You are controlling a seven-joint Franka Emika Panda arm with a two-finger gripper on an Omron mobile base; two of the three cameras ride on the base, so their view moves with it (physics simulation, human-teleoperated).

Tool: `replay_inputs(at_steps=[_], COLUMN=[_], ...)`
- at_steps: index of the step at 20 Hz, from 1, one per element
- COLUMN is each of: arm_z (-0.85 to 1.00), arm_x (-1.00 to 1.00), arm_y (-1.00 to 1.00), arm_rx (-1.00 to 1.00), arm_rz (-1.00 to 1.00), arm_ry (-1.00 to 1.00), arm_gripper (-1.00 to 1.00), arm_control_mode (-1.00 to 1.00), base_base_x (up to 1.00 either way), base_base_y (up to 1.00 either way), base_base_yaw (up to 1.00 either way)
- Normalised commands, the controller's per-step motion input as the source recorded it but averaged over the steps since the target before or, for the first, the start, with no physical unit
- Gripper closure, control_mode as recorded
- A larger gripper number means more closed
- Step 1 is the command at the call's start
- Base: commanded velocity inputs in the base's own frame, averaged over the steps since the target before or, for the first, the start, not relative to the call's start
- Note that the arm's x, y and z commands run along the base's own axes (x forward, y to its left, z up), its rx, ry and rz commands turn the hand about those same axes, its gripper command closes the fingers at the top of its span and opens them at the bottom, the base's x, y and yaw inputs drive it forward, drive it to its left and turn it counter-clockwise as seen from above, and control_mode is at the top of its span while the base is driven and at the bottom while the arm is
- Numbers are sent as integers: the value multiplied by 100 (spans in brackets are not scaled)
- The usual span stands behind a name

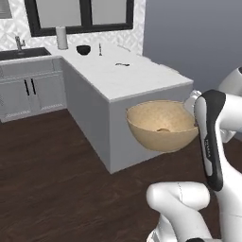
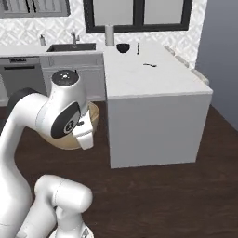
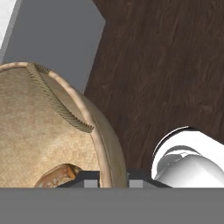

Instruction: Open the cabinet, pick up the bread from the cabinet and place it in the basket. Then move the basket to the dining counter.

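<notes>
We have our fingers (image 3: 113, 178) clenched on the basket (image 1: 162, 125) rim, bread (image 3: 57, 175) just inside them; the table (image 1: 127, 75) lies beyond and above the carried basket

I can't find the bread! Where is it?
The bread lies inside the basket, which the gripper holds up beside the dining counter.

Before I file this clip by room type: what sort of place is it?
A home kitchen, it seems, and a rendered one. A sink with a faucet sits in a worktop over grey cabinets, a white marble-topped counter juts into the room, and a small black bowl stands on it.
</notes>
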Motion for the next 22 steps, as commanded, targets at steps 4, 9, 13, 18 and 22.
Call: replay_inputs(at_steps=[4,9,13,18,22], arm_z=[0,0,0,0,0], arm_x=[0,0,0,0,0], arm_y=[0,0,0,0,0], arm_rx=[0,0,0,0,0], arm_rz=[0,0,0,0,0], arm_ry=[0,0,0,0,0], arm_gripper=[100,100,100,100,100], arm_control_mode=[100,100,100,100,100], base_base_x=[79,70,62,70,38], base_base_y=[-82,-95,-100,-100,-100], base_base_yaw=[53,48,39,25,-8])
